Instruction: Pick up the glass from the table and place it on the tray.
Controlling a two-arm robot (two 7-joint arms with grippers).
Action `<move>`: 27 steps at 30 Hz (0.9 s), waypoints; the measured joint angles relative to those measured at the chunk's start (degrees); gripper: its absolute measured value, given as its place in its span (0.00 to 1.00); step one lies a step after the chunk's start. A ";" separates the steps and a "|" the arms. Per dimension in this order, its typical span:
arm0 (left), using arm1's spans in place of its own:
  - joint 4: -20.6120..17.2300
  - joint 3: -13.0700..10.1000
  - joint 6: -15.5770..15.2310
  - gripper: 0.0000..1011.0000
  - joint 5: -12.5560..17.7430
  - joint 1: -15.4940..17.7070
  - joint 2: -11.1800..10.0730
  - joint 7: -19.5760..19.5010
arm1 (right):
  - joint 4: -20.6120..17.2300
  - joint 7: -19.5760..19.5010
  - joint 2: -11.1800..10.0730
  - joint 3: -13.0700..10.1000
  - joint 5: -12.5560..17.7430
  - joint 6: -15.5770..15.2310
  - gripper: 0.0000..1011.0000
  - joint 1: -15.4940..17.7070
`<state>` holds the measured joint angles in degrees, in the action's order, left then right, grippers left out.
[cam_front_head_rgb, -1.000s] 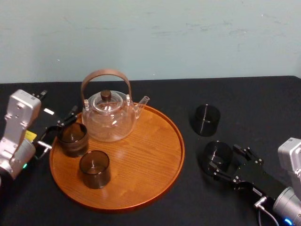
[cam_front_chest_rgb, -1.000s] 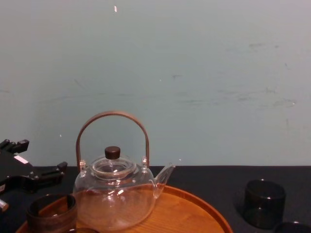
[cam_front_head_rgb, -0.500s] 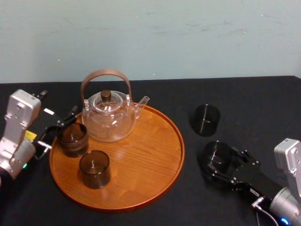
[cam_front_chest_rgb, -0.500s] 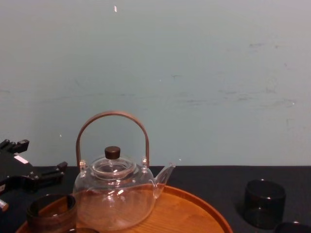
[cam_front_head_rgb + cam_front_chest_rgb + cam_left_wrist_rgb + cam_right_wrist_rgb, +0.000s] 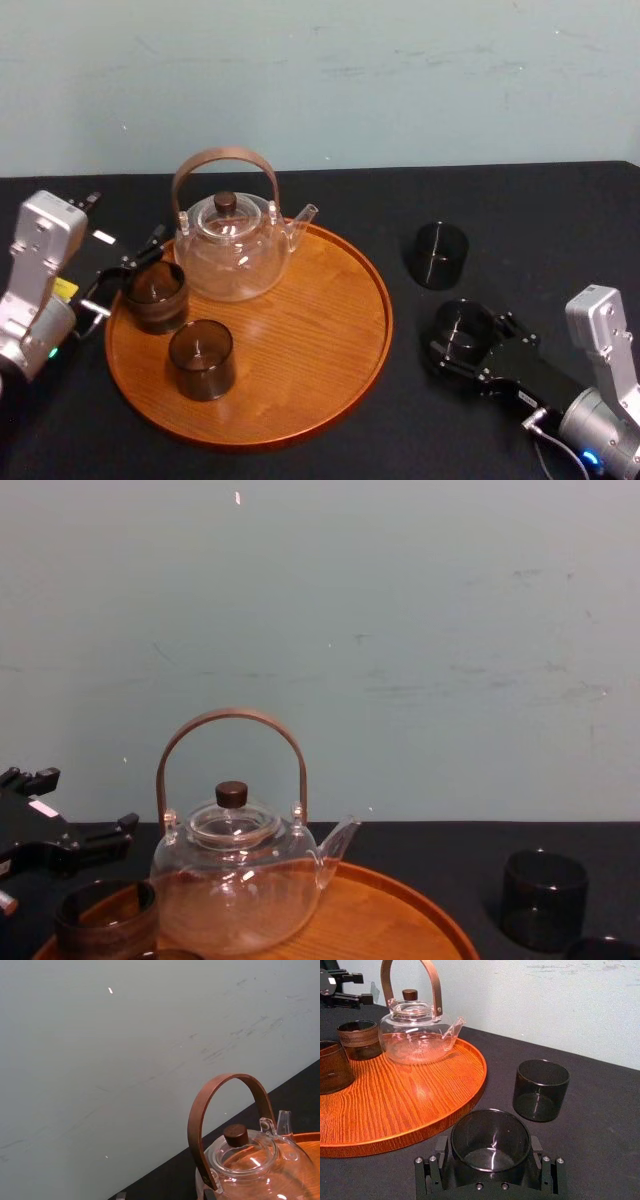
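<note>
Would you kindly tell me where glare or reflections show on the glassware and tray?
Head view: a pale sheen on the tray beside the teapot. Right wrist view: a bright streak inside the glass between the right gripper's fingers. Left wrist and chest views: small glints on the teapot.

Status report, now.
Right gripper open, straddling the near glass, on the table. Left gripper open by a cup on the tray, left rim. Nothing between glass and tray.

Tray (image 5: 300, 345): wood, plain grain, smooth, soft sheen.
Teapot (image 5: 232, 258): clear glossy glass; handle smooth, brown, wood-like.
Glass (image 5: 490, 1135): smoky, dark, glossy.
Table (image 5: 540, 225): black, matt, cloth-like.
Wall (image 5: 400, 80): pale matt paint, scuffed.
Right gripper (image 5: 472, 340): matt black, small metal screws.
</note>
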<state>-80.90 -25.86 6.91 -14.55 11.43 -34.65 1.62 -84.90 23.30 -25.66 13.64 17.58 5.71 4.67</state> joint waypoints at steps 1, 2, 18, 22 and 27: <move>0.00 0.00 0.00 0.99 0.00 0.00 0.00 0.00 | 0.33 0.16 0.17 0.17 -0.10 -0.01 0.99 -0.37; 0.00 0.00 0.00 0.99 0.00 0.00 0.00 0.00 | 0.51 0.22 0.27 0.26 -0.14 -0.01 0.99 -0.54; 0.00 0.00 0.00 0.99 0.00 0.00 0.00 0.00 | 1.34 0.48 0.92 0.74 -0.26 -0.37 0.92 -1.48; 0.00 0.00 0.00 0.99 0.00 0.00 0.00 0.00 | 1.28 0.47 0.87 0.72 -0.25 -0.33 0.89 -1.42; 0.00 0.00 0.00 0.99 0.00 0.00 0.00 0.00 | 1.23 0.45 0.84 0.70 -0.22 -0.30 0.90 -1.39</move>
<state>-80.90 -25.86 6.91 -14.55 11.43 -34.65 1.62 -83.67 23.75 -24.82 14.34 17.35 5.40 3.28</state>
